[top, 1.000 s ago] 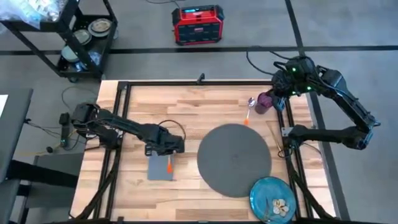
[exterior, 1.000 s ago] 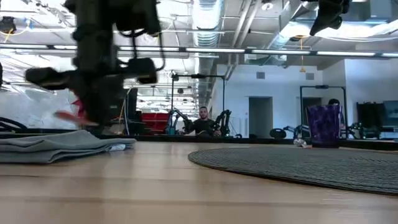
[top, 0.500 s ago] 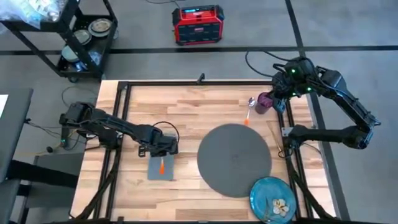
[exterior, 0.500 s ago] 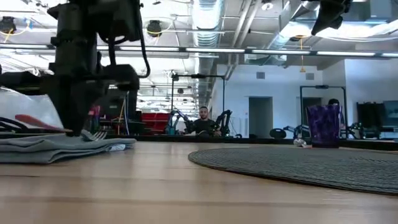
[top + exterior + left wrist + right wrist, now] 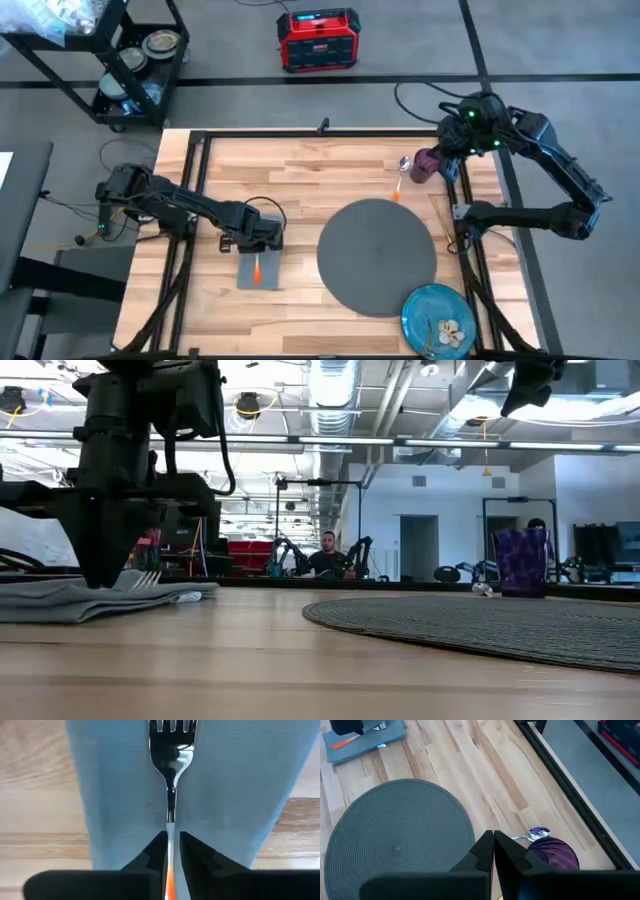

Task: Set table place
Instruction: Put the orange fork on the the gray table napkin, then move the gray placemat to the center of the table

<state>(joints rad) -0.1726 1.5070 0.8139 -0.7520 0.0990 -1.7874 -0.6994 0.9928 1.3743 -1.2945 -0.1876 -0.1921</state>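
A dark grey ribbed mat (image 5: 377, 256) lies mid-frame on the pale wood table (image 5: 300, 180). Lower right, a blue-green patterned plate (image 5: 438, 320). Left of centre, a grey napkin (image 5: 258, 270) under an orange-handled fork (image 5: 257, 270). Upper right, a purple cup (image 5: 425, 164).

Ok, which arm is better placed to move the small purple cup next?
The right. Its hand hangs right over the small purple cup at the table's far right, fingers shut and empty. The left hand is across the table, shut on the orange-handled fork lying on the grey cloth napkin.
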